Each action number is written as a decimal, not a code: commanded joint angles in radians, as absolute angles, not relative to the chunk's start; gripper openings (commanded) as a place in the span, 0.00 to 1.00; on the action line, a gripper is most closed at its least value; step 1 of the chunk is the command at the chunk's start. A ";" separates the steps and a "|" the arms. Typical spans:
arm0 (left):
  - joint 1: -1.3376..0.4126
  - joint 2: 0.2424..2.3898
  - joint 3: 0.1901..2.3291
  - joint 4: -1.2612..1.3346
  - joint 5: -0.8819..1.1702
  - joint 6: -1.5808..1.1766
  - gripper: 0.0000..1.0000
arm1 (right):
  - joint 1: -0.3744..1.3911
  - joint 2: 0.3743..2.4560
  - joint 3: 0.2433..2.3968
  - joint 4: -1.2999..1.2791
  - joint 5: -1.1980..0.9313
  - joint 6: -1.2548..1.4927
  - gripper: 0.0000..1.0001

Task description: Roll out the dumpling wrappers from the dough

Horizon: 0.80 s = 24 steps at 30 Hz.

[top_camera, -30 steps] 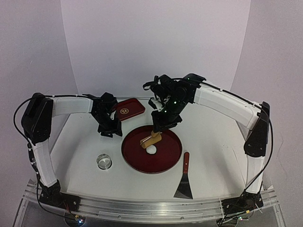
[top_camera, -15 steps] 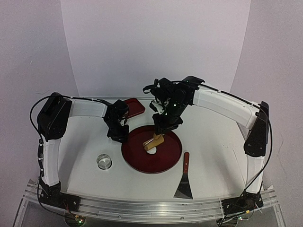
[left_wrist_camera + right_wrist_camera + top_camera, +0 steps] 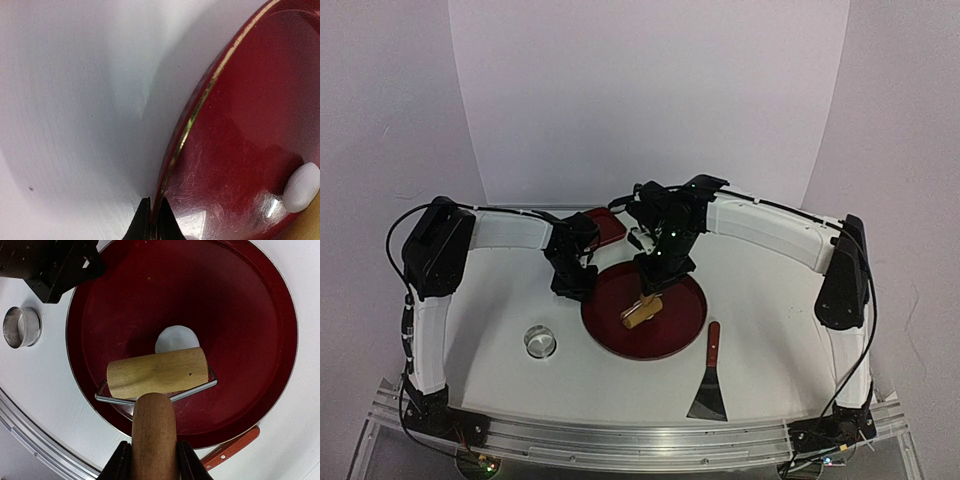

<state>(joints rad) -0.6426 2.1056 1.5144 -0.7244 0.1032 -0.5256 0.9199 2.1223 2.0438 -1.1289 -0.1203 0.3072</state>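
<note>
A round red tray lies at the table's middle. My left gripper is shut on its left rim, one fingertip on each side of the gold-edged lip. My right gripper is shut on the brown handle of a wooden roller. The roller's drum rests in the tray on the near edge of the dough, a small white rounded lump. The top view hides the dough under the roller. No dumpling wrappers are in view.
A metal ring cutter stands left of the tray, near the front. A spatula with a red-brown handle lies to the tray's right front. A small red rectangular tray sits behind the arms.
My left gripper swung right from near the rectangular tray to the round tray's rim and shut on it. The right gripper drew the roller back over the dough, covering it in the top view.
</note>
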 commanded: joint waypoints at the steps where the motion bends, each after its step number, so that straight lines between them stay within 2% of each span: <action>1: -0.643 2.123 1.535 -0.771 0.042 -0.546 0.02 | 0.920 2.138 2.060 -1.088 -0.093 0.280 0.00; 14: -0.643 2.150 1.542 -0.799 0.041 -0.535 0.00 | 0.918 2.146 2.224 -1.119 -0.057 0.282 0.00; 24: -0.643 2.161 1.550 -0.806 0.039 -0.540 0.00 | 0.918 2.180 2.123 -1.133 -0.039 0.264 0.00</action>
<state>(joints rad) -0.6426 2.1223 1.5387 -0.7406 0.1075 -0.5270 0.9195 2.1583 2.1425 -1.1313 -0.0733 0.2843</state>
